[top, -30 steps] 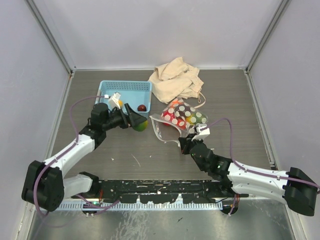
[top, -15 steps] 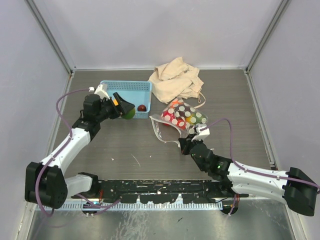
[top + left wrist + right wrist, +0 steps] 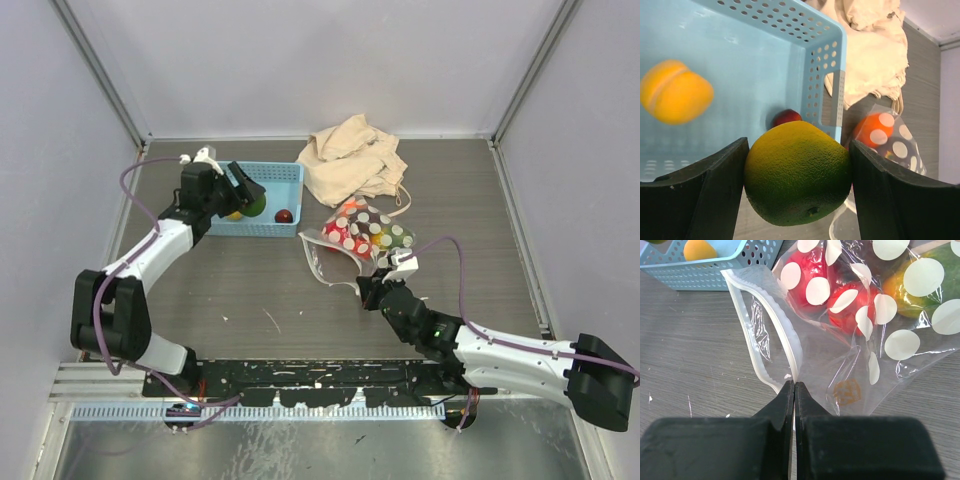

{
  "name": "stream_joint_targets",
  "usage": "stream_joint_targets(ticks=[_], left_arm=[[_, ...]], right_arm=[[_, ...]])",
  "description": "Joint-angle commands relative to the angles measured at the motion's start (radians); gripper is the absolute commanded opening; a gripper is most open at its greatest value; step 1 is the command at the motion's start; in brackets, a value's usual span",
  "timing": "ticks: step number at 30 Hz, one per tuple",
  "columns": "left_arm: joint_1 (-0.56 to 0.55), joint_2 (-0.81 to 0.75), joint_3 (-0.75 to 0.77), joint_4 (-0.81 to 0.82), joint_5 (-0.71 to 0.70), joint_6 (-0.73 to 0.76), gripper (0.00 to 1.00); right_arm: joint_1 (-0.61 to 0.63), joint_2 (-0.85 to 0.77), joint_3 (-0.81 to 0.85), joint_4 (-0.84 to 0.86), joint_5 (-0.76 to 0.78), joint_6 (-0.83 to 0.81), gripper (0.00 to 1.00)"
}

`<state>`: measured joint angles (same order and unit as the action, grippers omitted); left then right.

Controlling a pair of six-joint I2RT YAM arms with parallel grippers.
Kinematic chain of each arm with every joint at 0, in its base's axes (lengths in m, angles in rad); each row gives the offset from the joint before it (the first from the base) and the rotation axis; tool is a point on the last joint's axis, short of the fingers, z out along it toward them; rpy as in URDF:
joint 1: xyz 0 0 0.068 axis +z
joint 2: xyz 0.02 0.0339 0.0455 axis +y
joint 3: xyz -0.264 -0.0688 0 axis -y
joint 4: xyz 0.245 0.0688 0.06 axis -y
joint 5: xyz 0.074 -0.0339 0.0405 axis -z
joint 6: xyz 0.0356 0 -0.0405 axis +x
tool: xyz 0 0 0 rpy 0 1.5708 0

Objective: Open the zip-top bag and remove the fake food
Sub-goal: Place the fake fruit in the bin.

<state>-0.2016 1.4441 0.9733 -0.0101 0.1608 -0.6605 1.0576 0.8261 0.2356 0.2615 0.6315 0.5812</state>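
Green-yellow fake fruit (image 3: 797,182), clenched in the left gripper (image 3: 242,200), has reached the basket (image 3: 272,171) by the far-left corner, ready to drop; the right gripper (image 3: 794,389) still pinches the zip-top bag (image 3: 850,345).

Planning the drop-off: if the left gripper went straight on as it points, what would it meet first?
Probably the blue basket: the left gripper, shut on the green-yellow fruit, aims at its floor near the small dark red fruit by the near wall. Depth is unclear.
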Motion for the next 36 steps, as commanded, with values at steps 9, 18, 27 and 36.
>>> stream_joint_targets(ticks=[9, 18, 27, 36], left_arm=[[0.006, 0.225, 0.242, -0.064, -0.077, 0.017, 0.26], [0.005, 0.313, 0.337, -0.110, -0.080, 0.046, 0.74], [0.005, 0.239, 0.314, -0.067, -0.105, 0.098, 0.98], [0.053, -0.003, -0.044, 0.335, -0.026, 0.006, 0.98]], right_arm=[[-0.004, 0.003, 0.011, 0.047, 0.008, 0.003, 0.02], [-0.003, -0.001, 0.006, 0.039, 0.013, 0.005, 0.02], [-0.004, -0.003, 0.006, 0.038, 0.011, 0.005, 0.02], [-0.004, -0.018, 0.004, 0.028, 0.006, 0.005, 0.02]])
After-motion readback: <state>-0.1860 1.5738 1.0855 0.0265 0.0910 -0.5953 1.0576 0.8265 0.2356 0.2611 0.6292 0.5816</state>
